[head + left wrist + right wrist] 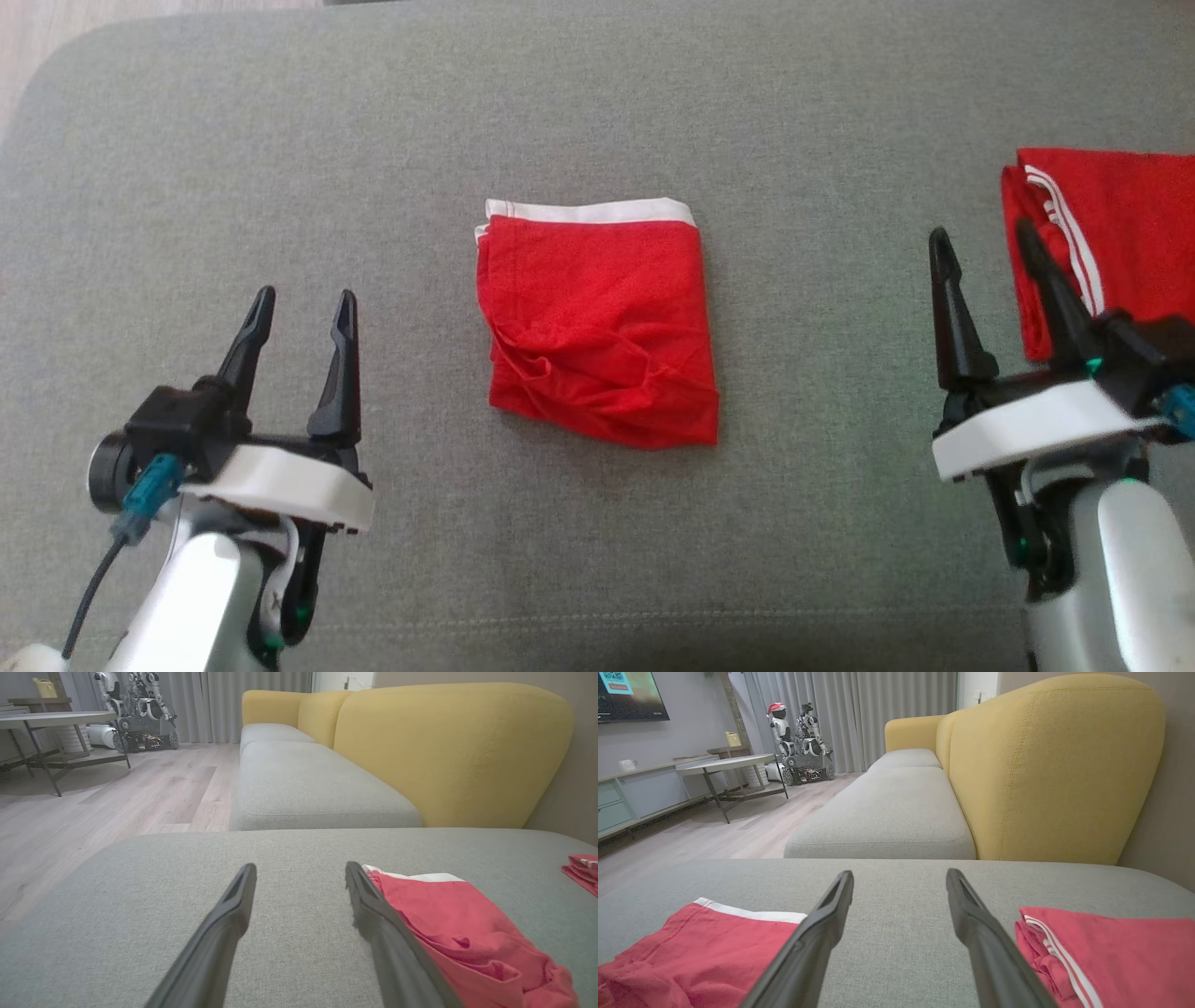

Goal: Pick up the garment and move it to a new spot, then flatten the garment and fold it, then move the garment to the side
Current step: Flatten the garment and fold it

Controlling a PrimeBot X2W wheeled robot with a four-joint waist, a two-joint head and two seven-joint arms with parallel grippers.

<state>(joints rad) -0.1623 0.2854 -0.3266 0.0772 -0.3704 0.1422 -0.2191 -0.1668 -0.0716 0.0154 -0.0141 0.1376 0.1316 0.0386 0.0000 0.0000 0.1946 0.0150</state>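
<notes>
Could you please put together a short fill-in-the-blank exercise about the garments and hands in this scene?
The folded garment in the middle is red with a ___ band. The left hand and the right hand are both ___ and hold nothing. The second garment lies nearest the ___ hand. The sofa backrest is ___.
Missing words: white; open; right; yellow.

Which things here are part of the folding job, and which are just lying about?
In the job: red garment with white waistband, mid-cushion; grey cushion under it; left pincer and right pincer, both open, empty.
Lying about: striped red garment at the cushion's right edge, likely set aside; yellow sofa; parked robot; side table.
</notes>
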